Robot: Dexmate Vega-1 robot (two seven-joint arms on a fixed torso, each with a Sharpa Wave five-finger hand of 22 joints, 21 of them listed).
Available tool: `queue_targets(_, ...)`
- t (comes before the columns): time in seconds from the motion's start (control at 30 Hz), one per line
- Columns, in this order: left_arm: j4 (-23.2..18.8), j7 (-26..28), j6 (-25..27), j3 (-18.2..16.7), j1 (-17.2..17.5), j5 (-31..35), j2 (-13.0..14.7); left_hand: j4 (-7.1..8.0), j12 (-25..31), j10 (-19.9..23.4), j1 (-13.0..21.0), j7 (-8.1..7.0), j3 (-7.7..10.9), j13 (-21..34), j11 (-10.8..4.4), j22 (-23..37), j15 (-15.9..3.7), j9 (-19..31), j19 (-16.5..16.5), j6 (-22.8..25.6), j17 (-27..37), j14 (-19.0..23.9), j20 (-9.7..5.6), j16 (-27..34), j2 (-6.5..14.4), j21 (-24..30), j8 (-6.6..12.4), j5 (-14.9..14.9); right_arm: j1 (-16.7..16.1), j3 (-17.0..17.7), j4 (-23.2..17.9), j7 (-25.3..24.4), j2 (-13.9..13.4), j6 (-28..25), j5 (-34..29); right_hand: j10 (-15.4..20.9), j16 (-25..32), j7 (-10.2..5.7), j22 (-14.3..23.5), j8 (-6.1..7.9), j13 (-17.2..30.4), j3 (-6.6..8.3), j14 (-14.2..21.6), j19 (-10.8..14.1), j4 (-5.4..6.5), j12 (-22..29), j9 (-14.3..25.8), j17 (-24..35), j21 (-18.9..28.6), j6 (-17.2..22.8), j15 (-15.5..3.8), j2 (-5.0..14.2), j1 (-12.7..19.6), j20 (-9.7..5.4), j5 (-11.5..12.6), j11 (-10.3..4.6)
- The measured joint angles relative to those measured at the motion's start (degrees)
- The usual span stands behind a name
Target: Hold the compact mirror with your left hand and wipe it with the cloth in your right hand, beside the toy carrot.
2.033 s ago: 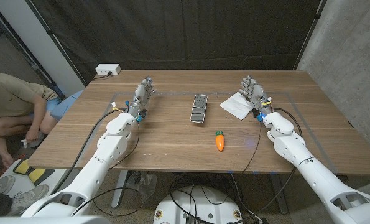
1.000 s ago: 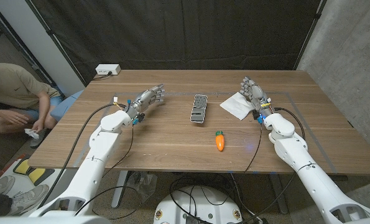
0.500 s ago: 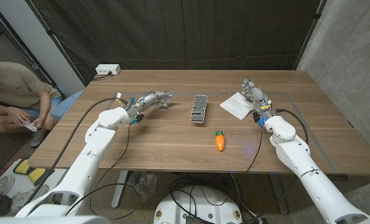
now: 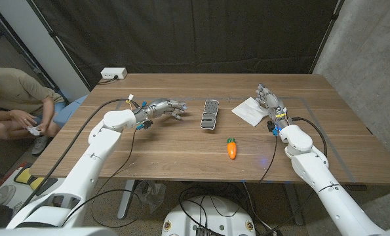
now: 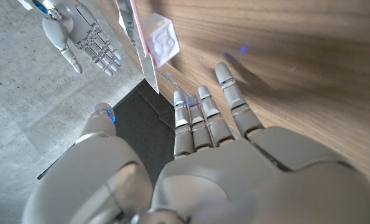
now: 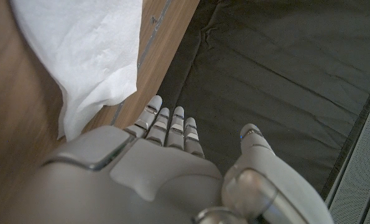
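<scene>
Head view shows the approach step: the left hand [image 4: 166, 107], partly open and empty, reaches toward the compact mirror [image 4: 210, 115] at frame centre, the right hand [image 4: 269, 100], open, beside the cloth [image 4: 249, 110]; next, grasp both.

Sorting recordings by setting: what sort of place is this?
Probably a robotics lab or test bay: a wooden table before a black curtain backdrop, beside a bare concrete wall, with cables trailing along the robot's arms.

Open compact mirror [image 4: 210, 115] flat left of white cloth [image 4: 248, 111] and orange toy carrot [image 4: 231, 149].
</scene>
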Motion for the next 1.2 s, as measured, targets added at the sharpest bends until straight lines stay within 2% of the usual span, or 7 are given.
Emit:
queue_targets(0.2,2.75,-5.07,2.28,0.34,-2.61,-2.67,-0.80,-0.16,-0.18,-0.01,0.54,0.28,0.16,0.00,0.01,-0.26,-0.01,0.00,1.02,-0.40,-0.19,0.62,-1.02,0.00,0.49,-0.05,0.00,0.00,-0.40,0.14,-0.27,-0.26,0.19,-0.02,-0.24,0.00,0.00,0.00,0.00,0.00,0.00,0.00,0.00,0.00,0.00,0.00,0.00,-0.01,-0.49,0.00,0.00,-0.02,-0.02,0.00,0.00,0.00)
queue_targets(0.33,4.25,-9.39,5.61,0.27,-4.10,-5.02,-1.46,-0.55,-1.28,-1.07,2.02,-0.19,0.56,0.00,0.03,-0.26,-0.01,-0.27,1.42,-4.22,-0.27,0.62,-1.43,-0.10,0.38,-0.94,-1.71,-0.40,-0.63,0.24,-0.28,-0.39,0.38,-0.02,-0.32,0.00,0.00,0.00,0.00,0.00,0.00,0.00,0.00,0.00,0.00,0.00,0.00,-0.01,-0.49,-0.01,0.00,-0.02,-0.02,0.00,0.00,0.00)
queue_targets(0.5,6.15,-14.54,10.01,0.04,-5.96,-7.26,-2.23,-0.55,-1.94,-2.63,2.78,-0.57,0.55,-0.01,1.32,-0.26,-0.01,-0.53,2.05,-8.42,-0.26,0.61,-1.44,-0.80,0.38,-2.02,-3.93,-0.40,-0.74,0.41,-0.14,-0.44,0.57,0.07,-0.33,0.00,0.00,0.00,-0.01,0.00,0.00,-0.24,0.00,0.00,-0.24,0.00,-0.01,-0.01,-0.49,-0.01,0.00,-0.02,-0.02,0.00,0.00,0.00)
queue_targets(0.67,7.67,-19.48,14.77,0.13,-7.94,-8.36,-2.71,-0.87,-1.94,-2.07,3.38,1.15,0.23,-0.18,3.13,-0.26,1.16,-0.96,5.29,-10.77,-0.53,1.78,-1.97,-0.90,0.21,-2.37,-5.77,-0.84,-0.75,0.60,0.56,-0.45,0.77,0.47,-0.17,0.00,0.00,-0.01,-0.01,0.00,0.00,-0.24,0.00,-0.01,-0.24,0.00,0.00,-0.01,-0.83,-0.01,0.00,-0.02,-0.02,0.00,0.00,0.00)
queue_targets(0.87,8.90,-24.27,19.74,1.19,-10.19,-8.34,-2.77,-1.10,-1.94,-0.35,4.43,3.39,-0.01,-0.70,5.82,-0.53,2.27,-1.33,10.28,-10.05,-1.05,4.18,-2.44,-1.12,-0.84,-2.84,-6.65,-1.00,-0.64,0.69,1.33,-0.36,0.99,0.98,0.09,0.00,0.00,-0.01,-0.01,0.00,0.00,-0.24,0.00,-0.01,-0.23,0.00,-0.01,-0.01,-0.83,-0.01,0.00,0.20,0.20,0.00,0.00,0.00)
queue_targets(1.03,9.17,-26.45,23.44,1.72,-11.29,-7.66,-2.77,-0.62,-1.55,4.13,4.82,3.48,-0.49,-0.98,6.93,-0.76,2.54,-1.60,15.70,-5.22,-1.17,8.96,-3.33,-0.89,-0.46,-4.10,-6.65,-1.37,-0.40,0.75,2.06,-0.17,1.12,1.28,0.30,0.00,0.00,-0.01,-0.01,0.00,0.00,-0.24,0.00,-0.01,-0.23,0.00,-0.01,-0.01,-0.83,-0.01,-0.01,0.20,0.20,0.00,0.00,0.00)
queue_targets(1.2,8.11,-26.98,27.38,1.83,-11.58,-6.40,-2.59,-0.91,-2.23,4.79,5.68,3.60,-0.85,-1.24,7.44,-0.79,2.37,-1.60,17.71,-5.20,-1.33,9.91,-4.01,-1.43,-1.32,-5.57,-8.04,-1.37,-0.20,0.80,2.57,0.05,1.19,1.63,0.46,-0.01,0.00,-0.01,-0.01,0.00,0.00,-0.56,0.00,-0.01,-0.55,0.00,-0.01,-0.01,-0.83,-0.01,-0.01,0.20,0.20,0.00,0.00,0.00)
